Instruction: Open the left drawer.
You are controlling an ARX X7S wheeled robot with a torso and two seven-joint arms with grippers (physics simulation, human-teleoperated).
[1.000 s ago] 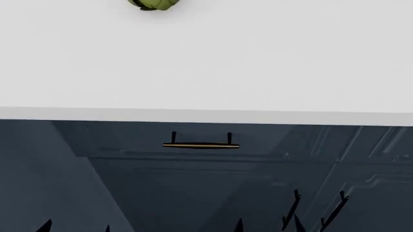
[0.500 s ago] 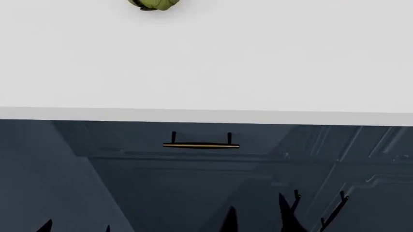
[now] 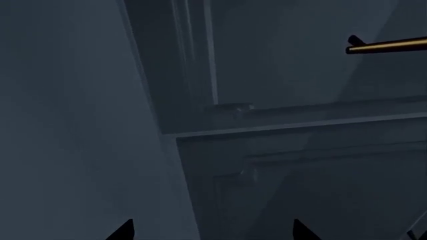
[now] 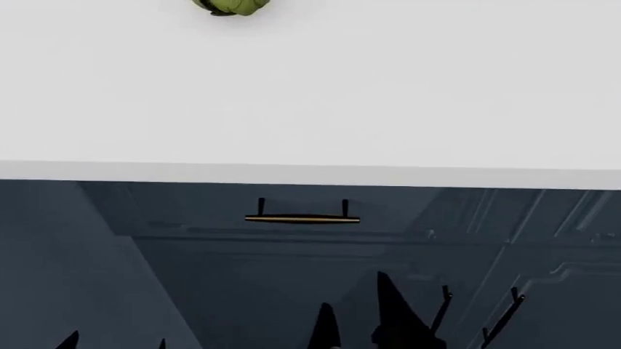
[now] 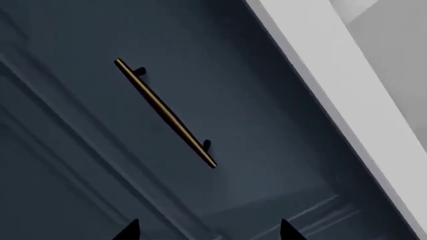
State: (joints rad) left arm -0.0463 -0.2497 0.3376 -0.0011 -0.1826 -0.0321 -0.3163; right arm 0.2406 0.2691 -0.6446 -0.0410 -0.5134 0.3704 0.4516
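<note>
Facing left drawer [image 4: 291,207], right claw [image 4: 359,316] apart

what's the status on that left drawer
Right gripper open, below the brass handle, not touching. Left gripper open, low. Left drawer shut. Nothing in the way.

green round item [image 4: 229,6] on white countertop [image 4: 310,94] | vertical black handles [image 4: 499,316] on cabinet doors
</note>
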